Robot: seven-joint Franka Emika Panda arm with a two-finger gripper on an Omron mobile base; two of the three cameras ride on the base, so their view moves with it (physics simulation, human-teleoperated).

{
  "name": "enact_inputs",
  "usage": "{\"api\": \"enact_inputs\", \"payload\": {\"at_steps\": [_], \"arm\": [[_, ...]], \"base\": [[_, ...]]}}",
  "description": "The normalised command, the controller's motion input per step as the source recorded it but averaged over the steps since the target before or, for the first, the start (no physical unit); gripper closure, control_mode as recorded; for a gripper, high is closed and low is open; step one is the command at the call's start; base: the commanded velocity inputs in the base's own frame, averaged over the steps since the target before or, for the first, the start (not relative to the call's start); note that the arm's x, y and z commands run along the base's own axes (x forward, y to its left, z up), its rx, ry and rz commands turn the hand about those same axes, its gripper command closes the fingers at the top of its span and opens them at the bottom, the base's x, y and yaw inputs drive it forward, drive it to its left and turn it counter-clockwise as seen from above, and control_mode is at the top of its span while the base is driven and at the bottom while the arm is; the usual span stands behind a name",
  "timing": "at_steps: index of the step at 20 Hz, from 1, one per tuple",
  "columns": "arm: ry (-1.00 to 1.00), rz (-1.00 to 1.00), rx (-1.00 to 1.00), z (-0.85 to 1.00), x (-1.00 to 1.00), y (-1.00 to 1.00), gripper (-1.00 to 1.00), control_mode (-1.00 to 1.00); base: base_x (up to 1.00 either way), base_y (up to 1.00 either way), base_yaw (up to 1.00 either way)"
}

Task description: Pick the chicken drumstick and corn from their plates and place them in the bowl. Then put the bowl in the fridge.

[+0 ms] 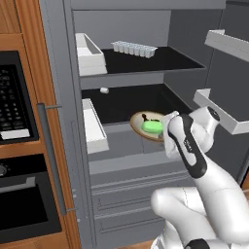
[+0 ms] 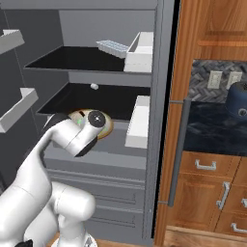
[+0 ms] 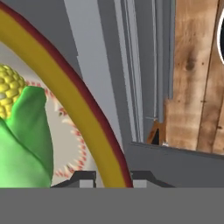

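The fridge (image 1: 127,103) stands open, and the bowl (image 1: 138,127) sits at the front edge of its lower shelf. Whether the bowl rests on the shelf, I cannot tell. The green corn (image 1: 151,126) and the dark chicken drumstick (image 1: 147,117) lie inside it. My gripper (image 3: 113,177) is shut on the bowl's yellow, red-edged rim (image 3: 74,109), with one finger on each side. The corn (image 3: 22,140) shows close up with yellow kernels. From the right side my arm hides most of the bowl (image 2: 105,126). The plates are out of view.
White bins (image 1: 90,56) and an ice tray (image 1: 133,48) sit on the upper shelf, another bin (image 1: 93,125) beside the bowl. Door racks (image 1: 228,44) jut out to the right. A black oven (image 1: 17,97) is left of the fridge; wooden cabinets (image 2: 212,169) are on its other side.
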Motion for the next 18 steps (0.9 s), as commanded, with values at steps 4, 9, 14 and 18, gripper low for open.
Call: {"api": "enact_inputs", "payload": {"at_steps": [4, 9, 14, 18], "arm": [[0.0, -0.03, 0.12, 0.22, 0.36, 0.0, 1.0, -1.0], [0.05, -0.11, 0.0, 0.18, 0.37, 0.02, 1.0, -1.0], [0.07, -0.14, -0.02, 0.13, 0.36, 0.0, 1.0, -1.0], [0.06, -0.07, -0.05, 0.16, 0.37, 0.0, 1.0, -1.0]], "base": [[0.0, 0.0, 0.0], [0.0, 0.0, 0.0], [0.0, 0.0, 0.0], [0.0, 0.0, 0.0]]}}
